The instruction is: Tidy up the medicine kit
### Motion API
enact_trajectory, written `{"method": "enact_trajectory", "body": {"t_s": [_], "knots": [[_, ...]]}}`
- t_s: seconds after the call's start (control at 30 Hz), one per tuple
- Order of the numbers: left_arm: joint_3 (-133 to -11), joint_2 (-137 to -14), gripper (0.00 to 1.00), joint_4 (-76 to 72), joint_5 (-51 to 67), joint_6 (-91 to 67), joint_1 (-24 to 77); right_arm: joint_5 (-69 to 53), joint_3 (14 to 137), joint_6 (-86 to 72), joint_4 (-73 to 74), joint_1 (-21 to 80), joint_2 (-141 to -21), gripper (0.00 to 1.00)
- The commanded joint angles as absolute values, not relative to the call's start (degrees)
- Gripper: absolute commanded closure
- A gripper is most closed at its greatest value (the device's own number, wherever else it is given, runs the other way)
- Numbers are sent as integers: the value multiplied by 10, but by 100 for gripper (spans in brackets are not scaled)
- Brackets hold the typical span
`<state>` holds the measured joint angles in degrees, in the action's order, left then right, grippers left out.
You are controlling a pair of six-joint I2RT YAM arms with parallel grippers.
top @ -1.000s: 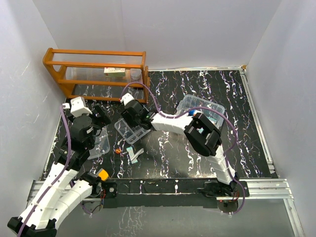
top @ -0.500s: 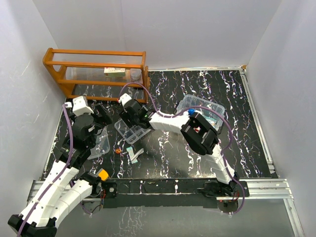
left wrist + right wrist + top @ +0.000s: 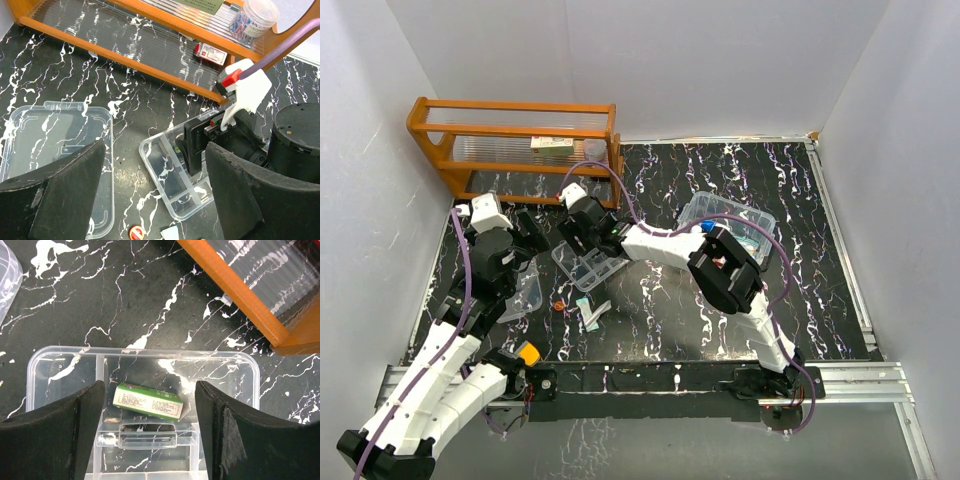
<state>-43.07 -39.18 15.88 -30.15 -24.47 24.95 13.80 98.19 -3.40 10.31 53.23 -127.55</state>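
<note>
Comparing with a second ago, we log the right gripper (image 3: 149,390) shifted toward the rack (image 3: 235,290), spread over the tray insert (image 3: 65,357) — green box (image 3: 147,401) free inside; left gripper (image 3: 155,150) spread too — rack near tray's far rim

The right arm (image 3: 665,245) stretches far leftward, its right gripper (image 3: 150,390) pointing down, jaws wide; beside it, the left arm's (image 3: 450,340) left gripper (image 3: 155,155) hovers equally spread.

2 tools: left tool (image 3: 155,150), right tool (image 3: 149,387).
1 clear box (image 3: 745,215), 1 divided tray insert (image 3: 165,185), 1 flat lid (image 3: 55,130).
1 green-white carton (image 3: 147,401).
1 orange rack (image 3: 510,110); there 1 paperclip jar (image 3: 254,17), 1 flat pack (image 3: 551,144), 1 red-white packet (image 3: 212,52).
1 red round cap (image 3: 135,232).
Small strips (image 3: 591,313) on worktop (image 3: 660,310): apparently 2, hard to tell.
</note>
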Motion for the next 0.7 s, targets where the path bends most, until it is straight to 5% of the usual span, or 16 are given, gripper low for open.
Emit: {"method": "enact_trajectory", "body": {"t_s": [0.0,0.13,0.47,0.67], "knots": [[-429,-388,20,156,-300,-241,250,154,1013,-55,89,530,-1245,30],[-428,-390,20,155,-296,-242,251,151,997,-74,82,526,-1223,34],[-427,-395,20,154,-287,-244,250,126,953,-90,82,519,-1237,66],[-427,-401,20,154,-282,-244,251,131,963,-85,87,519,-1247,66]]}}
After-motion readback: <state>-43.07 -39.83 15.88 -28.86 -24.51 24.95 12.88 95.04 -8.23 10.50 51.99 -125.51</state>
